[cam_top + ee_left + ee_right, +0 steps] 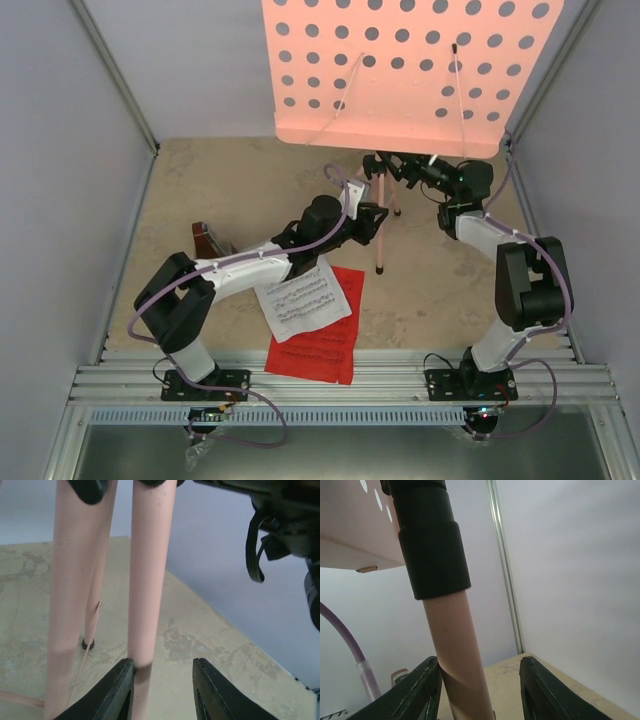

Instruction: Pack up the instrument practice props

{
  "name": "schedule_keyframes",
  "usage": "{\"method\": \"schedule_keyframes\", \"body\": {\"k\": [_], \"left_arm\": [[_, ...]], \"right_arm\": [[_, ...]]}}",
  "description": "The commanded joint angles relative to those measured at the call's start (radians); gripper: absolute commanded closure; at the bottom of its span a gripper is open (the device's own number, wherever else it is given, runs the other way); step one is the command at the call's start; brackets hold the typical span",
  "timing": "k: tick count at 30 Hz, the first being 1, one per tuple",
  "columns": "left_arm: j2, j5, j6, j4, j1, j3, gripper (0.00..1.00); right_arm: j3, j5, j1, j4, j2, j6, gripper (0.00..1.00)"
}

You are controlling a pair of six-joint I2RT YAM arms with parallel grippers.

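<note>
Stand-folding step: stand upright toward tabletop rear, L claw part-open astride a lower tube, R claw part-open astride the shaft under a black collar, neither gripping yet; next, both must clamp w/o tipping it.

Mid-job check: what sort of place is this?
Probably a walled robot test booth, not a music room: plain grey panels on three sides, an aluminium rail along the front, and a beige tabletop.
</note>
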Motion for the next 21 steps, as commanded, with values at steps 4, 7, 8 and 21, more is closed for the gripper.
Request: {"method": "schedule_keyframes", "body": {"k": [4, 7, 8, 21], "left_arm": [[0.052, -0.059, 0.035, -0.035, -0.002, 0.054, 0.74], [0.066, -0.089, 0.039, -0.042, -0.002, 0.059, 0.8], [0.07, -0.09, 0.041, -0.046, -0.002, 0.062, 0.82], [-0.113, -0.066, 0.1, 0.084, -0.002, -0.104, 0.54]], "right_arm": [[0.104, -0.102, 0.004, 0.047, 0.059, 0.041, 0.58], [0.124, -0.137, 0.01, 0.055, 0.068, 0.054, 0.6], [0.127, -0.145, 0.012, 0.055, 0.068, 0.053, 0.61], [0.06, -0.159, 0.014, 0.071, -0.015, 0.048, 1.0]]}}
